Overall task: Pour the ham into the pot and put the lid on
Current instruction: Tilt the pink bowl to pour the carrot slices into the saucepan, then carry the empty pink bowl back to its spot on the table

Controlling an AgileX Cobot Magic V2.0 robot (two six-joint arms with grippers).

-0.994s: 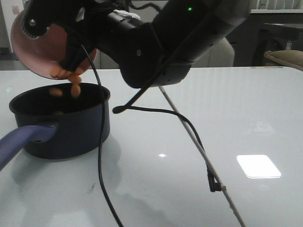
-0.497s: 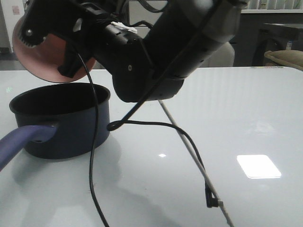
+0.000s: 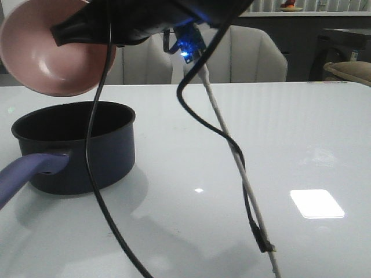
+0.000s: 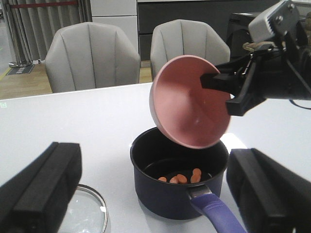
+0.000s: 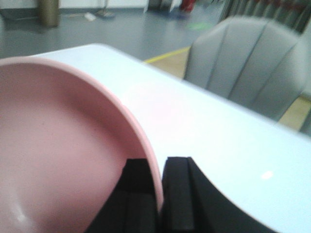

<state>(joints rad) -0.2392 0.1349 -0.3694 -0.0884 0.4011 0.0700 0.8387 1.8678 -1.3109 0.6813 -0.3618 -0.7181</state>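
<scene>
The dark navy pot [image 3: 87, 153] with its purple-blue handle [image 3: 26, 171] stands at the table's left. Several ham chunks [image 4: 182, 178] lie on its bottom. My right gripper [image 5: 159, 194] is shut on the rim of the empty pink bowl [image 3: 49, 58] and holds it tilted above the pot; this also shows in the left wrist view [image 4: 228, 90]. My left gripper [image 4: 153, 162] is open and empty, hovering on the handle side of the pot. The glass lid [image 4: 87, 213] lies flat on the table beside the pot, partly hidden by a finger; its knob is not seen.
A black cable [image 3: 95, 191] and a white rod with a cable [image 3: 237, 156] hang from the right arm over the table's [image 3: 278, 133] middle. Two grey chairs [image 4: 90, 56] stand behind the far edge.
The ham chunks fell from the bowl into the pot. The bowl is now empty, and the right arm has turned so the bowl's inside faces the front view.
</scene>
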